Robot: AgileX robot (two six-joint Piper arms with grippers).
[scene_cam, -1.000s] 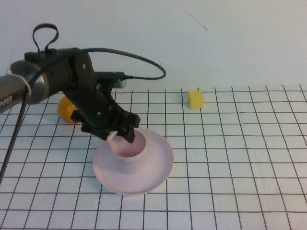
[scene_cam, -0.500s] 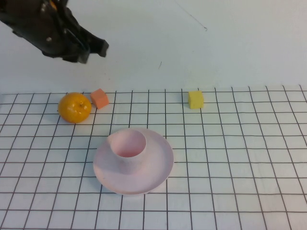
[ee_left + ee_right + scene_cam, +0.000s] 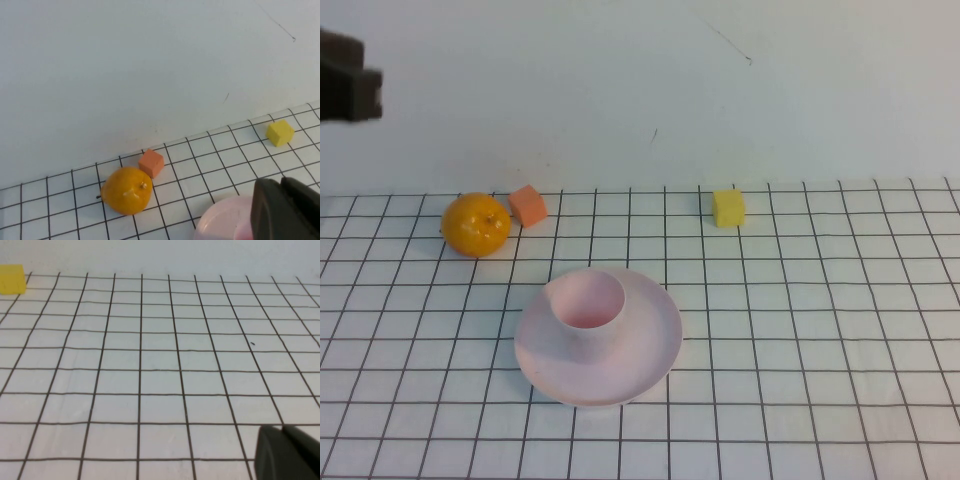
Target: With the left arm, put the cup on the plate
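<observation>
The pale pink cup (image 3: 586, 306) stands upright near the centre of the pale pink plate (image 3: 640, 350), near the middle of the gridded table. My left gripper (image 3: 350, 90) is high up at the left edge of the high view, well away from the cup. In the left wrist view its fingers (image 3: 280, 181) are shut and empty, with the plate's rim (image 3: 217, 222) below them; the cup is mostly hidden there. My right gripper (image 3: 282, 429) is out of the high view; it is shut and empty over bare grid.
An orange fruit (image 3: 476, 224) and a small orange block (image 3: 528, 205) sit at the back left, also in the left wrist view (image 3: 126, 190) (image 3: 151, 162). A yellow block (image 3: 728, 208) sits at the back middle. A white wall stands behind the table.
My left gripper has let go of the cup on the plate, then risen and drawn back to the upper left, almost out of view. The cup and plate stay still.
</observation>
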